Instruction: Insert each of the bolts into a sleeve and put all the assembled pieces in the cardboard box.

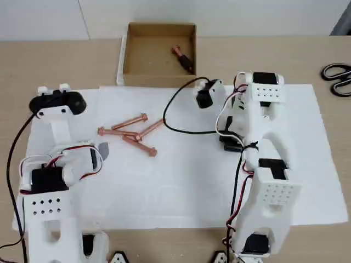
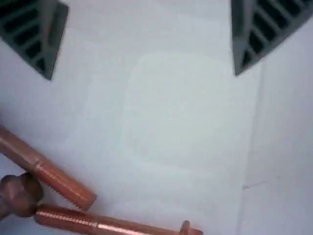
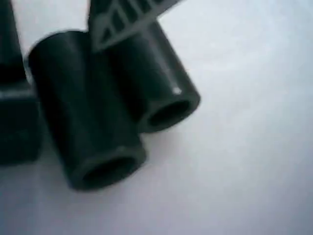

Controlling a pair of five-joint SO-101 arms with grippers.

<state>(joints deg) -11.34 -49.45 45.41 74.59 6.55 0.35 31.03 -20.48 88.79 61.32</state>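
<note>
Closest in: two black cylindrical plastic sleeves, lying on their sides and touching along their length, open bores toward the right wrist camera. The right gripper sits right over them, tucked under its own folded white arm. Can't tell if it's open or closed, or if it has hold of either one. The sleeves rest on the white paper sheet covering the middle of the light wooden table.

The left gripper is spread wide with nothing in it, low over bare paper. A loose pile of copper-coloured metal bolts lies just beside it, some crossing each other, well apart from the sleeves.

At the far edge of the paper is the brown cardboard box, top open. One assembled piece is in it, a copper bolt in a black sleeve, lying tilted near a side wall. Black-handled scissors lie on the table out on the right arm's side, off the paper.
</note>
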